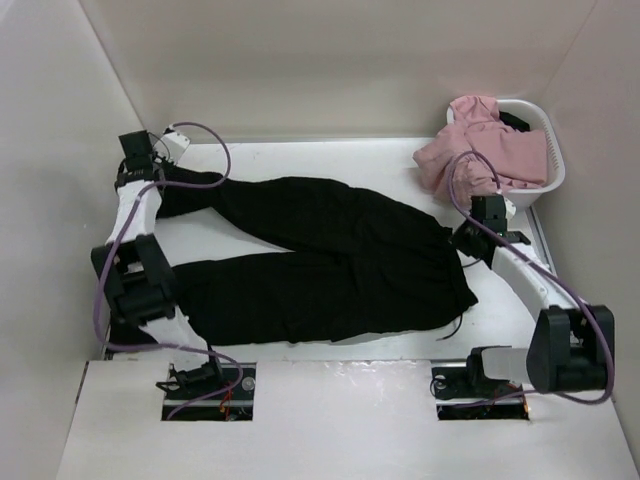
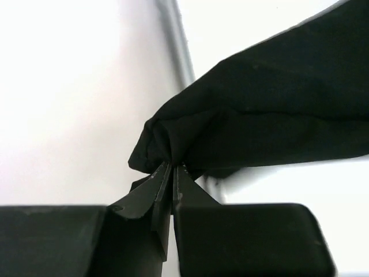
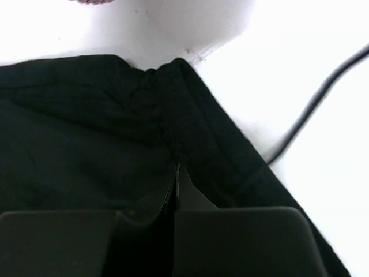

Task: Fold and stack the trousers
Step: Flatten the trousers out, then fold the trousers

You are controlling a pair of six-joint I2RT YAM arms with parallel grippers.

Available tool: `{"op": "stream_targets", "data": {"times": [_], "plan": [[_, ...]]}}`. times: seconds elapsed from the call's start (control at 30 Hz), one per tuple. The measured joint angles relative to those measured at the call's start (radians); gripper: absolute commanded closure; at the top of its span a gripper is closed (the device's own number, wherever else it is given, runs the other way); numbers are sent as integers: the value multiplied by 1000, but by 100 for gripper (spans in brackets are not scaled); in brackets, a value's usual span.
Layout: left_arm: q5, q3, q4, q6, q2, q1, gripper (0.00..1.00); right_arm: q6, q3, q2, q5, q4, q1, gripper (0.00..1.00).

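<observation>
While the trousers [image 1: 330,255] lie flat across the table [image 1: 300,155], legs reaching toward nine o'clock and waistband toward three, my left pincer [image 2: 173,167] sits at ten o'clock, pressed together on the hem of the far leg, the black cloth bunched at its tips. My right pincer [image 3: 177,168], at about three o'clock, pinches the far corner of the waistband. Beyond it, at one o'clock, a white basket [image 1: 553,165] holds a pink garment [image 1: 470,150].
</observation>
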Motion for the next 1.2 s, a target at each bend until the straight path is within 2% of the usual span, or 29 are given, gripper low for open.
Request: {"op": "stream_targets", "data": {"times": [0.17, 0.23, 0.33, 0.4, 0.43, 0.5, 0.53, 0.6, 0.7, 0.83, 0.87, 0.9, 1.03, 1.07, 1.1, 1.2], "plan": [[48, -275, 32, 94, -285, -3, 92, -2, -66, -138, 11, -35, -30, 100], [61, -393, 14, 157, -338, -11, 81, -2, -76, -174, 13, -51, -54, 100], [64, -563, -66, 276, -351, -21, 47, -2, -79, -185, 16, -54, -71, 99], [70, -618, -164, 336, -341, -19, 31, -3, -79, -173, 15, -55, -70, 85], [77, -620, -216, 356, -340, -8, 28, -3, -79, -166, 14, -55, -68, 73], [103, -575, -300, 380, -340, 30, 24, -5, -78, -156, 13, -55, -54, 46], [127, -518, -349, 382, -335, 55, 23, -7, -74, -153, 11, -58, -41, 36], [183, -353, -422, 369, -314, 102, 22, -21, -47, -134, 9, -69, -9, 28], [266, -45, -441, 284, -238, 154, 22, -39, 34, -66, 13, -76, 51, 20], [285, 206, -415, 140, -82, 170, 22, -46, 131, 44, 19, -73, 102, 13], [271, 239, -409, 106, -28, 167, 17, -46, 154, 79, 19, -74, 107, 9], [255, 258, -401, 80, 24, 162, 0, -43, 177, 117, 20, -74, 107, 8], [173, 278, -380, -6, 275, 135, 0, -43, 279, 270, 27, -79, 106, 6], [151, 278, -379, -24, 335, 129, 0, -44, 307, 305, 31, -82, 106, 0], [144, 286, -399, -54, 386, 126, 0, -44, 338, 340, 34, -86, 106, 0], [74, 358, -307, -95, 386, 122, 0, -47, 429, 431, 50, -110, 108, 0]]}}
